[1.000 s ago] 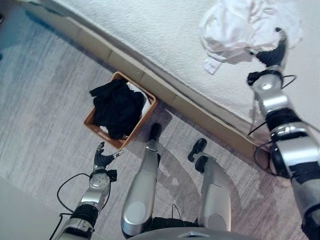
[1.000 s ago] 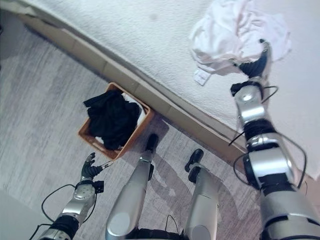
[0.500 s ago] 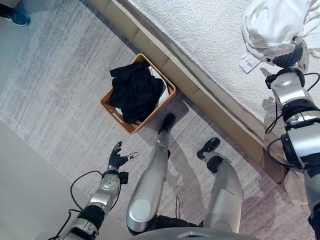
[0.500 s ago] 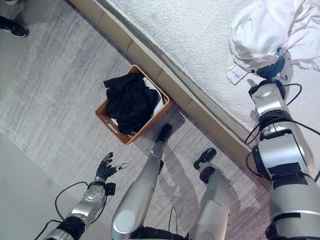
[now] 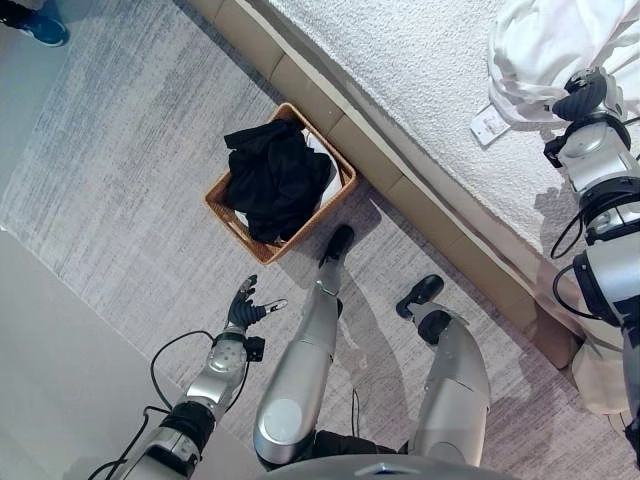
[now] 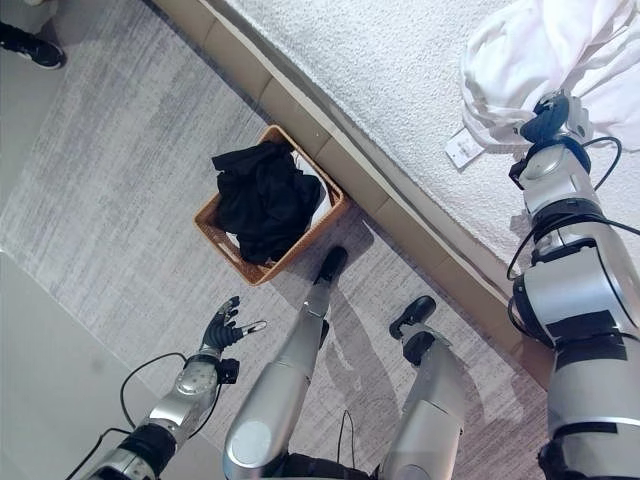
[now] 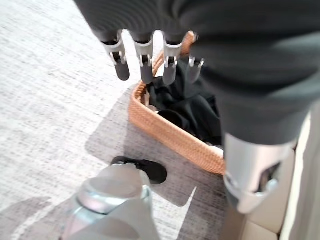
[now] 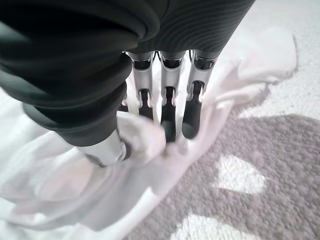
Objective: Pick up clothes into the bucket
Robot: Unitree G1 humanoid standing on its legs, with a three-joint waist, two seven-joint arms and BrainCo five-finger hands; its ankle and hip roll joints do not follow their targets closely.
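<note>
Basket (image 5: 232, 215) of woven brown wicker sits on the grey carpet (image 5: 120, 160) in the left eye view, close against the tan base of the bed (image 5: 400, 60), with a black garment (image 5: 275, 180) heaped in it and a bit of white cloth showing at its far corner. Up on the bed's white textured cover lies the white garment (image 5: 550, 50), bunched, with a small tag (image 5: 490, 124) lying flat at its edge. The right hand (image 5: 583, 95) is at the garment's lower edge, its dark cover up. The left hand (image 5: 244, 310) hangs low over the carpet, well apart from the basket, fingers spread and straight, holding nothing. A person's blue shoe (image 5: 35, 25) shows at the top left corner.

The right eye view gives the same layout (the basket (image 6: 222, 232) again hard by the bed base), with the right hand (image 6: 548, 113) against the white garment (image 6: 530, 50).

In the left wrist view the left hand's fingers (image 7: 121, 60) point straight out, relaxed, above the basket's rim (image 7: 170, 137), not touching it; the black garment (image 7: 192, 107) fills the inside.

In the right wrist view the right hand's fingers (image 8: 167, 107) curl down into the white garment (image 8: 65, 185), and the thumb presses into it too, so the hand is closing on the cloth but not yet clamped.
</note>
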